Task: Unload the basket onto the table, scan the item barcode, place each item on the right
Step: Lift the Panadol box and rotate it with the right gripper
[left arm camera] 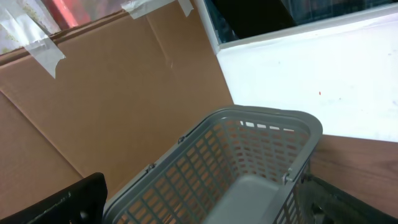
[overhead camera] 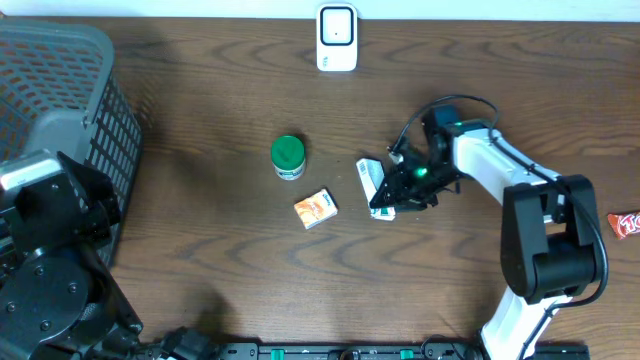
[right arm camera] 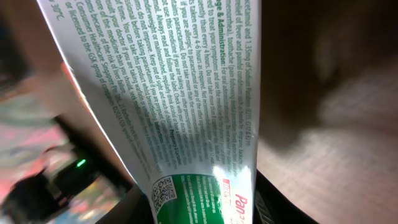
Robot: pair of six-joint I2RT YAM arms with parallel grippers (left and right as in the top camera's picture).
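Overhead: the barcode scanner point(overhead camera: 337, 38) stands at the far edge of the table point(overhead camera: 200, 280). The medicine box point(overhead camera: 370, 180), white with green, lies nearer the robot than the scanner and a little to its right. Its long axis runs roughly toward the scanner, slightly skewed. The right gripper point(overhead camera: 398, 188) is on the box's right side, jaws partly closed across the short width. That reads as a grasp, and the box looks a bit tipped. A green-lidded jar point(overhead camera: 288, 157) and a small orange box point(overhead camera: 315, 208) sit just left of the scanner's line, nearer the robot and apart from the medicine box. A red packet point(overhead camera: 625, 224) is far right of the scanner and a grey basket point(overhead camera: 70, 90) far left of it.

Left wrist: the left gripper point(left arm camera: 202, 208) is spread wide with nothing in it, over the basket and well away from the scanner. The right arm is much the nearer one.

Right wrist: the medicine box fills the view, with small print and a green band bearing a QR code point(right arm camera: 163, 190). No line barcode shows here, so I can't tell which face carries it.

Likely next: turn the box close to where it is now and let go of it on the table.
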